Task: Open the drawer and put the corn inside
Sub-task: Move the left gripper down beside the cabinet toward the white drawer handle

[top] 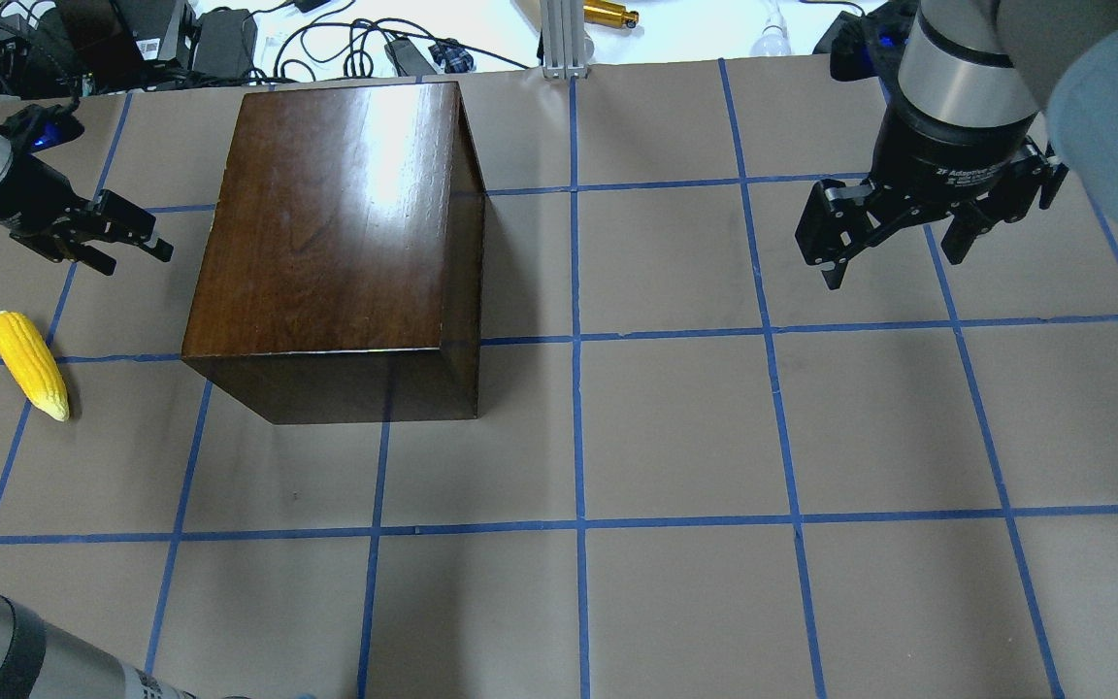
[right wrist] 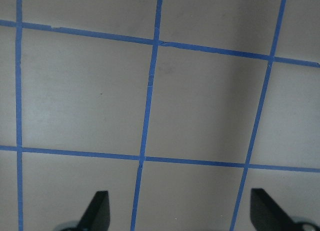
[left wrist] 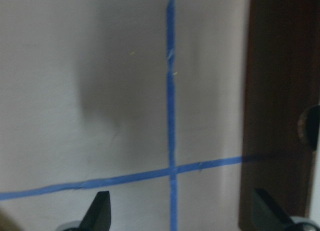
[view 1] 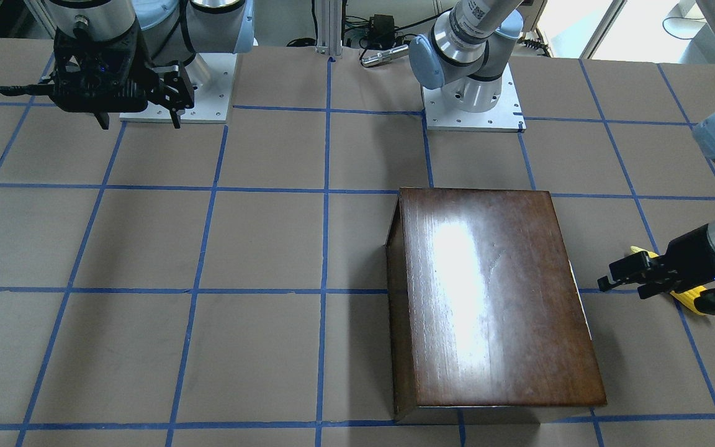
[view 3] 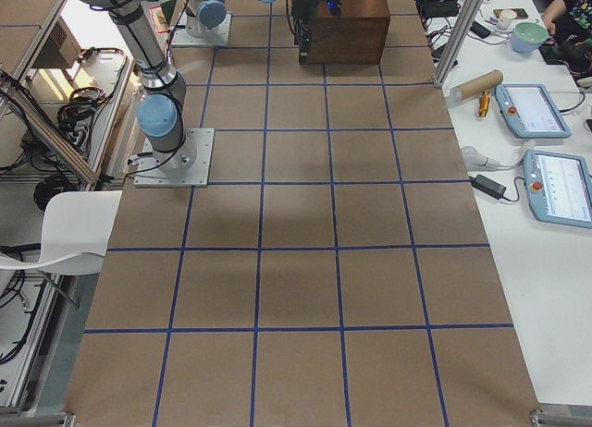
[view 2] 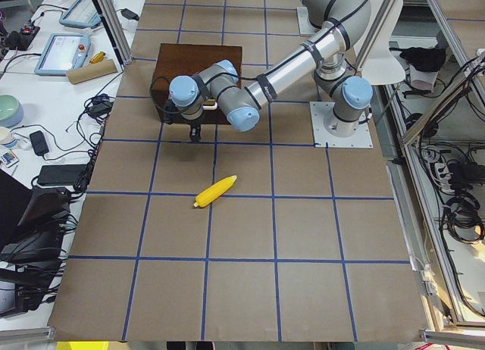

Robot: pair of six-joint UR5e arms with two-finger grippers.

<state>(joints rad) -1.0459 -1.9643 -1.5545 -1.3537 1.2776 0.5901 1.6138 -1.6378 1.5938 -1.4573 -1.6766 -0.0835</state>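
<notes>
The glossy dark-brown box [top: 336,233] stands on the left half of the table. Its drawer is shut. The dark front panel [left wrist: 280,106] with the metal knob [left wrist: 311,133] shows at the right edge of the left wrist view. The yellow corn [top: 28,364] lies on the table left of the box, nearer the robot, and also shows in the exterior left view [view 2: 215,191]. My left gripper [top: 137,257] is open and empty. It hovers close beside the box's left face, apart from the corn. My right gripper [top: 894,272] is open and empty, high over the right half.
Blue tape lines grid the brown table cover. Cables and power bricks [top: 229,39] lie past the table's far edge. The two arm bases [view 1: 472,105] stand on white plates at the robot's side. Tablets and a cardboard tube [view 3: 476,83] sit on a side table.
</notes>
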